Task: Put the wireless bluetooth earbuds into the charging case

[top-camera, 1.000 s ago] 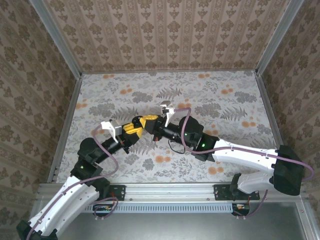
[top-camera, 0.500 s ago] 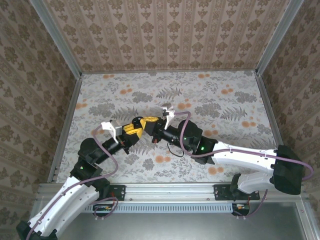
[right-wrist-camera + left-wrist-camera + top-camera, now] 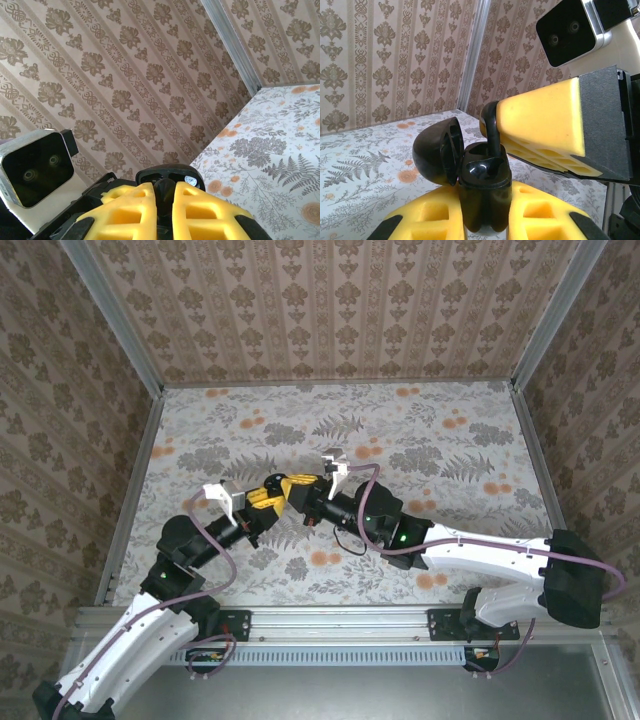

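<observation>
Left tool (image 3: 266, 500) clenched on a glossy black plastic charging case (image 3: 485, 185), held upright between yellow foam fingers (image 3: 420, 222), over the middle of the floral-patterned desk (image 3: 450, 440); rounded black lid (image 3: 436, 154) hinged open, tipped to the left in the left wrist view; right tool (image 3: 298, 486) tip to tip with the left, grasping a slim glossy black earbud (image 3: 491, 131); stem upright, lower end down inside the open well of the case; in the right wrist view, yellow fingers (image 3: 200, 210) close together, dark piece pinched between, case rim just beyond.
</observation>
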{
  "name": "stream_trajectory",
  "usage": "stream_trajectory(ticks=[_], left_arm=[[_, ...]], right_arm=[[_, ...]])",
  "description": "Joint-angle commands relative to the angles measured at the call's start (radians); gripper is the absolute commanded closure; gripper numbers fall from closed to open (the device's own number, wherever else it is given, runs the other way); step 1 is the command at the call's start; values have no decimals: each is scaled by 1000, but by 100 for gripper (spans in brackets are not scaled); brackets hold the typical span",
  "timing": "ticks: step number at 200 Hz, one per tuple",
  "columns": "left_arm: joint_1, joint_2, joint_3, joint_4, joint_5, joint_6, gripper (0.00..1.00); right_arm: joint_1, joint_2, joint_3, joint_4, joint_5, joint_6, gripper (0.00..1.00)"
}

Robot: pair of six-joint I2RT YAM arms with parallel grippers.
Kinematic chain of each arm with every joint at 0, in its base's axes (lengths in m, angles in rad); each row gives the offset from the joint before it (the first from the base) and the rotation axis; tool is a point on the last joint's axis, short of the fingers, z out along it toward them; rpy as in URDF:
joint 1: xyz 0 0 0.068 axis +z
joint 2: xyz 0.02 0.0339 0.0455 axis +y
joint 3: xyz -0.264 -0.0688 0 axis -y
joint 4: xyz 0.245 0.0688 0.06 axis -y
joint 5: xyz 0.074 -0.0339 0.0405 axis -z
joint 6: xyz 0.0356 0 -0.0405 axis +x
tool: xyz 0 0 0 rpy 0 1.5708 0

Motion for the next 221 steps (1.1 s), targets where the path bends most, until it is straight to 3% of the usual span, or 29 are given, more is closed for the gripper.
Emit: stream_trajectory(ticks=[1, 177, 221], left_arm=[[10, -21, 21, 113, -74, -21, 100], [9, -20, 14, 108, -53, -23, 100], [9, -19, 9, 101, -45, -8, 100]], right_arm=[[29, 22, -23, -47, -58, -12, 88], [29, -34, 41, -160, -41, -34, 62], [27, -124, 65, -265, 2, -39, 57]])
